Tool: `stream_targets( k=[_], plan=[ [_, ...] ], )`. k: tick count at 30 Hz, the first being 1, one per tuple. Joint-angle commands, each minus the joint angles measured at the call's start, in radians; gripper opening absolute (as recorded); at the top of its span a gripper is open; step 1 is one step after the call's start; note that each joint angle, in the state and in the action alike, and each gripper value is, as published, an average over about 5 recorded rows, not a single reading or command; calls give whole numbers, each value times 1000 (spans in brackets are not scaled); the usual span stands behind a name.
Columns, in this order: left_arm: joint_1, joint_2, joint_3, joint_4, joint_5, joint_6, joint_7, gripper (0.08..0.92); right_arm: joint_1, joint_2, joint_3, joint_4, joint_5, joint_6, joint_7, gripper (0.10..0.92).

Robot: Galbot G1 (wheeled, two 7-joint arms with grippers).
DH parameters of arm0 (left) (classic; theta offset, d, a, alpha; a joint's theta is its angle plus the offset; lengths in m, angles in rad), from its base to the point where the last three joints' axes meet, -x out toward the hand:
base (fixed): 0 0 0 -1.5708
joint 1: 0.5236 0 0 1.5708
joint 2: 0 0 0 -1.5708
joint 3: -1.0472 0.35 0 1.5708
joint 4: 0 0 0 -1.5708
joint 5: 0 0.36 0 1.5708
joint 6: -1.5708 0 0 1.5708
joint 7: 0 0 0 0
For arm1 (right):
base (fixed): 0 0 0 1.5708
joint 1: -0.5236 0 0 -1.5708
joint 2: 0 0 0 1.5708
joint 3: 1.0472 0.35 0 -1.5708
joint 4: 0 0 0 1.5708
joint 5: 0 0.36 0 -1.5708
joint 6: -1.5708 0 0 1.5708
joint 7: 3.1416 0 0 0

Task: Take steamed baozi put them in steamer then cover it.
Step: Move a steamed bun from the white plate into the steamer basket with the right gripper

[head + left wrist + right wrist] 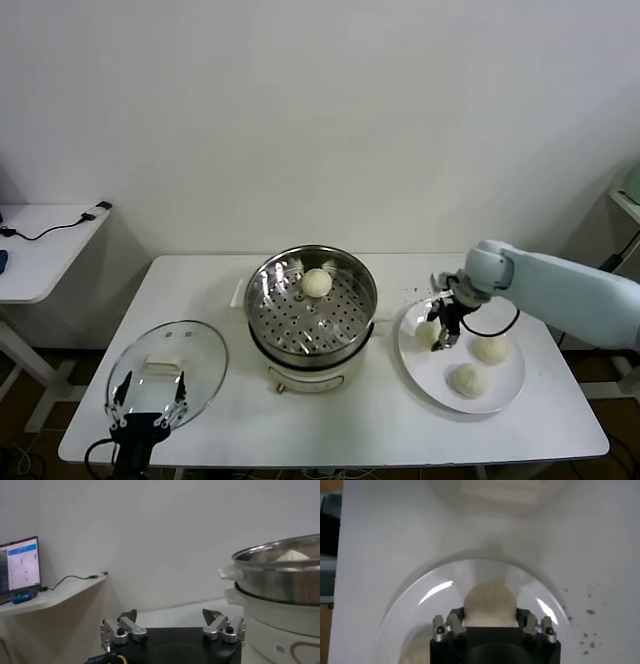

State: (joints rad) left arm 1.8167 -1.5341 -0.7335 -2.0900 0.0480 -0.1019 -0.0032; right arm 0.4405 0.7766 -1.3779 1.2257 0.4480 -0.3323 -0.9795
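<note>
Nearest to us, at the front left edge of the white table (330,420), our left gripper (148,402) hangs with its fingers spread wide and nothing between them, just over the near rim of the cover (168,372), which lies flat on the table to the left of the steamer (311,318). To the right of the steamer sits a white plate (505,385) carrying three steamed baozi: one at the front (467,379), one toward the right (490,349), and one at the plate's left side (428,333). Our right gripper (447,325) reaches down from the right onto that left bun, its fingers pinching the bun (489,603) from both sides. Farther back, the steamer stands open at the table's middle, and a fourth baozi (317,282) rests on its perforated floor toward the far side.
</note>
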Motion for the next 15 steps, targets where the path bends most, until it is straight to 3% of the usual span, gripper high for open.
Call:
stream_targets(
  k=[1, 8, 15],
  plan=[
    [1, 1, 4, -4, 1, 2, 1, 823, 467, 70, -281, -14, 276, 28, -40, 663],
    [-1, 2, 21, -8, 5, 3, 1, 823, 599, 257, -316, -48, 516, -4, -24, 662],
    [-2, 5, 29, -6, 14, 1, 2, 823, 521, 472, -252, -64, 587, -53, 37, 662]
  ],
)
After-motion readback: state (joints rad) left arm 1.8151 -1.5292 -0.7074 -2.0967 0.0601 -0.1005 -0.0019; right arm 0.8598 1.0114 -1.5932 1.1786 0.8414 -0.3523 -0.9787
